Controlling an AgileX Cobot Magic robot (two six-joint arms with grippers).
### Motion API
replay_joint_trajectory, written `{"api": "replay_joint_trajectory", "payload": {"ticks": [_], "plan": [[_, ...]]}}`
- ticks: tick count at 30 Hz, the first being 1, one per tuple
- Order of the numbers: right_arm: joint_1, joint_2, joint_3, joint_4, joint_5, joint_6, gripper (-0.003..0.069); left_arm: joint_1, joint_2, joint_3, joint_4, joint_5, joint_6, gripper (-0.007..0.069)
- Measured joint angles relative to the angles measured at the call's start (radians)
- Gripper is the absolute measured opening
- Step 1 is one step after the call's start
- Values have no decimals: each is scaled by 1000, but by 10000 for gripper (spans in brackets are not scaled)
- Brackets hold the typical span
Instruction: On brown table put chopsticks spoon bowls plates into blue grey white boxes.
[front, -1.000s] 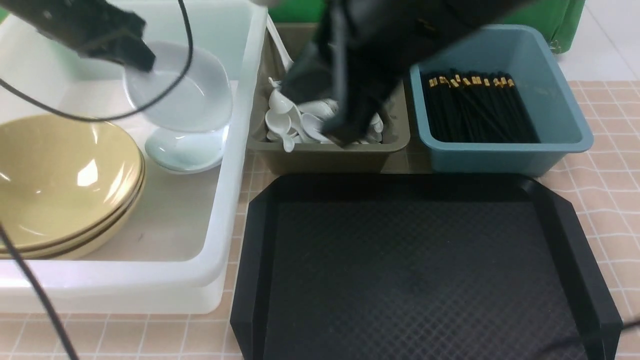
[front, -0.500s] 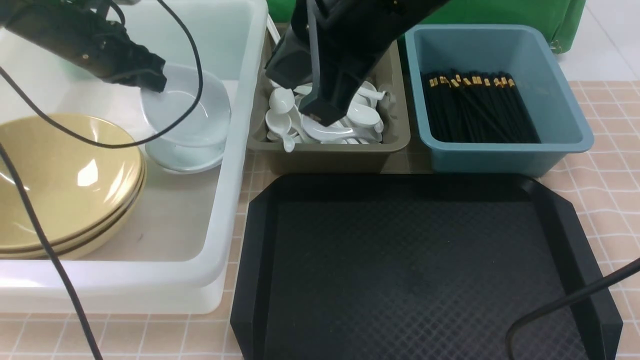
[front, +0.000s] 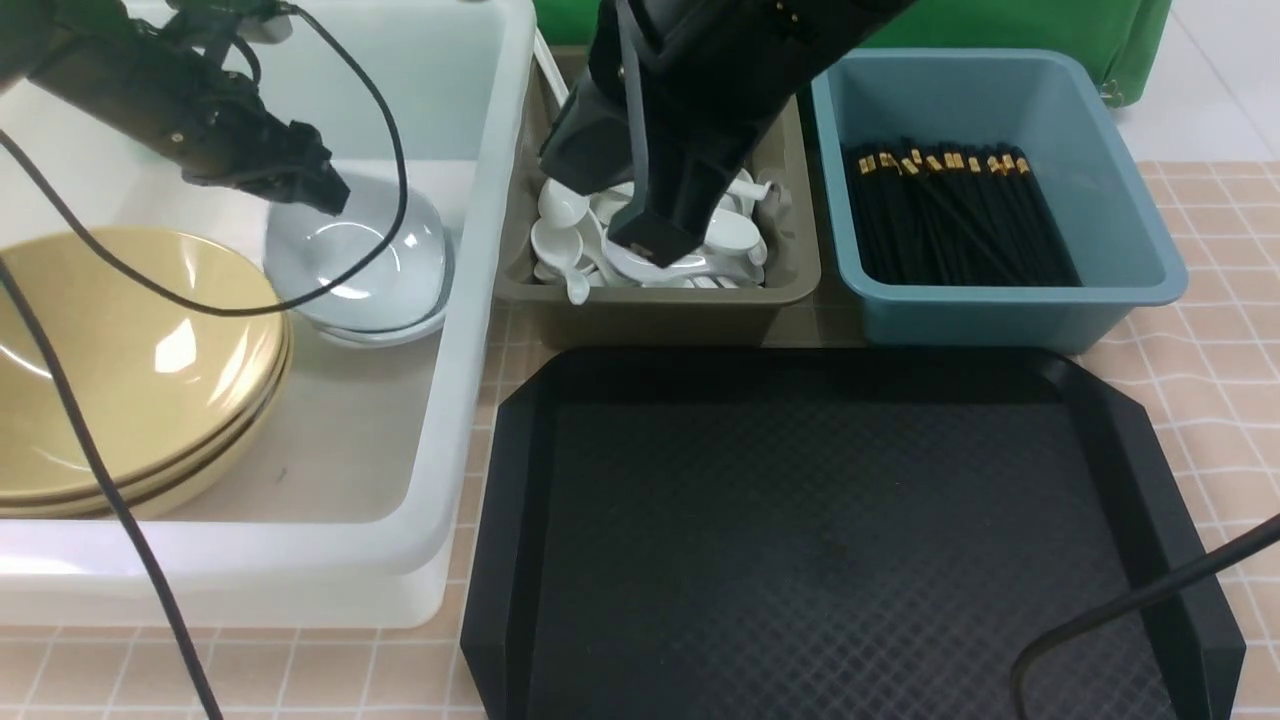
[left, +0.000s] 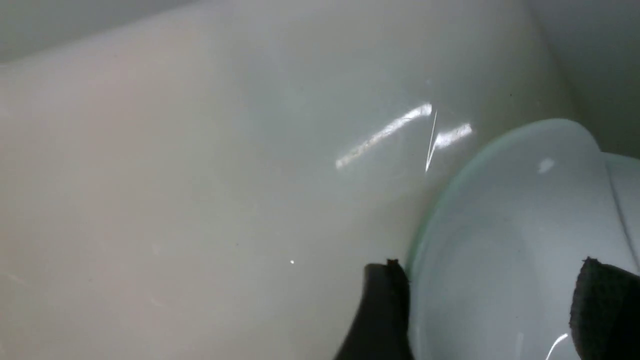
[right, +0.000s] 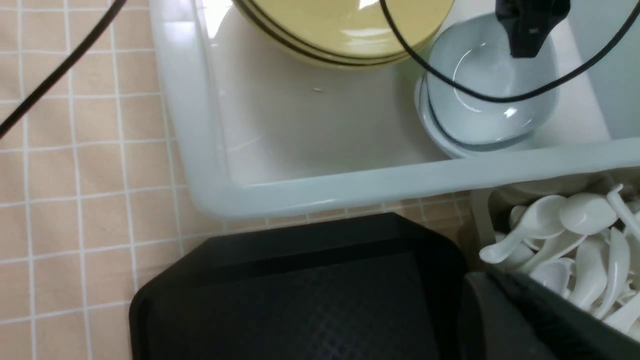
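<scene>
My left gripper (front: 325, 190) is inside the large white box (front: 480, 330), open, its fingers (left: 385, 310) straddling the rim of the top white plate (front: 355, 255). That plate (left: 500, 225) rests tilted on a small stack of plates. Tan bowls (front: 130, 360) are stacked beside them. My right gripper (front: 650, 245) hangs high over the pile of white spoons (front: 560, 240) in the olive-grey box (front: 650, 320); its jaws are hidden by its own body. Black chopsticks (front: 950, 215) lie in the blue box (front: 1000, 310).
A black textured tray (front: 830, 530) lies in front of the grey and blue boxes on the brown table (front: 1220, 330). Black cables loop over the white box and cross the tray's front right corner. The right arm covers the back of the grey box.
The left gripper lowered the tilted white plate onto the plate stack, and the plate is still tilted. The right arm stayed over the spoons and barely moved.
</scene>
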Motion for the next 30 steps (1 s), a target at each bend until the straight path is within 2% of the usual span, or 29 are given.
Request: {"api": "replay_joint_trajectory", "payload": {"ticks": [3,8,11,13,14,15,17,18,19,21,26,30], "plan": [[0,0,0,-2,4,-5,50,0,-8,-33,2,14,0,481],[0,0,0,-17,7,-7,53,0,-49,-136,6,88,-39,465],[0,0,0,-24,7,-7,55,0,-94,-215,21,151,-100,388],[0,0,0,-27,7,-7,55,0,-142,-267,30,201,-130,305],[0,0,0,-27,7,-7,57,0,-153,-271,30,207,-134,296],[0,0,0,-27,7,-7,58,0,-204,-303,32,250,-147,217],[0,0,0,-27,17,2,60,0,-270,-323,30,284,-161,127],[0,0,0,-27,19,2,61,0,-278,-325,27,290,-161,107],[0,-7,0,-27,46,17,63,0,-348,-326,24,302,-179,43],[0,-21,0,-30,73,34,66,0,-419,-317,25,309,-195,7],[0,-99,20,-34,83,122,68,0,-586,-223,66,313,-226,1],[0,-228,88,-37,88,154,68,0,-778,12,144,320,-285,1]]}}
